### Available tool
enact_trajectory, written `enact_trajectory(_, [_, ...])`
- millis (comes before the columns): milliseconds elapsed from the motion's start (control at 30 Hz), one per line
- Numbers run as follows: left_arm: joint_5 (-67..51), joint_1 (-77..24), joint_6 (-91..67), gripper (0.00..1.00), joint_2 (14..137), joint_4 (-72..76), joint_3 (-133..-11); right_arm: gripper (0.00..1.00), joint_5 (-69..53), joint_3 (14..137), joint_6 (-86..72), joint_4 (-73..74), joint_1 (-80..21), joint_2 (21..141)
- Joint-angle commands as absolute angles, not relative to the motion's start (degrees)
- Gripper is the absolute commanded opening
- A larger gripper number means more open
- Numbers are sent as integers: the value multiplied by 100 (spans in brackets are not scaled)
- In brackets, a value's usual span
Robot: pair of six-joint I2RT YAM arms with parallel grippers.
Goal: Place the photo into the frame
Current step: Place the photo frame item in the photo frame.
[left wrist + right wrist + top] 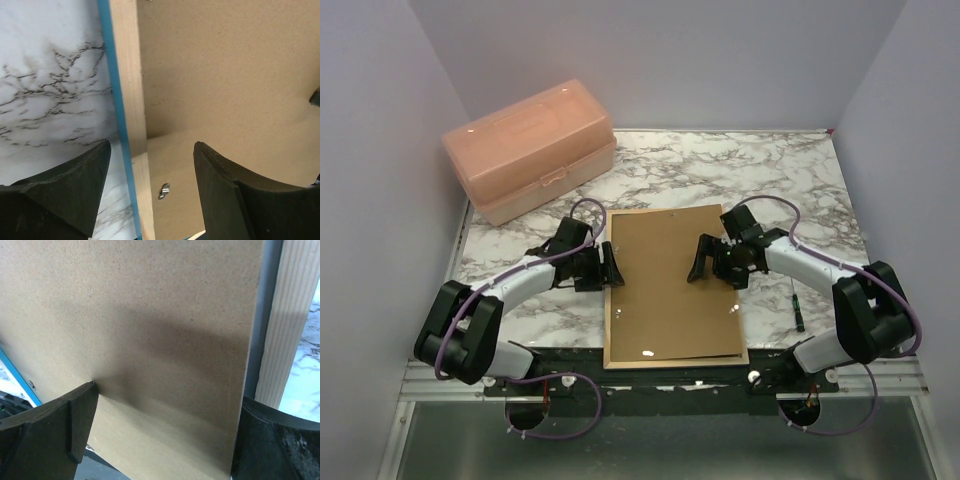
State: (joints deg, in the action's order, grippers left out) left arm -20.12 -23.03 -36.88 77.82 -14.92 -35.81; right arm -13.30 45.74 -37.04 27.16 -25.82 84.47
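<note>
Picture frame of thin light-wood rails [675, 360], blue-edged, was laid flat on white marble table [720, 180], flat brown backing board [670, 300] within. L gripper [613, 266] was spread wide astride left rail; R gripper [697, 258] wide over board's right edge.

A white marble-patterned table [760, 180] with grey veins is enclosed by plain pale walls [670, 60] on the left, right and far sides. At the far left corner a translucent peach plastic box [530, 150] is set, its lid shut. A flat brown backing board [665, 290] is laid at the middle, reaching toward the near edge. A small metal clip [164, 190] is seen on a brown surface in the left wrist view. A slim green and dark tool [797, 305] is laid on the marble right of the board, apart from it.
</note>
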Motion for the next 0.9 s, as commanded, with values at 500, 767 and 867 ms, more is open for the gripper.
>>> enact_trajectory(500, [-1298, -2722, -3989, 54, 8460, -1623, -3833, 100, -374, 5423, -3921, 4178, -3017, 8152])
enact_trajectory(767, [-1144, -2732, -4025, 34, 8580, -1655, -3798, 100, -196, 5523, -3929, 4417, -3109, 8138])
enact_trajectory(867, [-1110, -2730, -4029, 29, 8621, -1655, -3785, 100, -163, 5619, -3900, 4548, -3110, 8048])
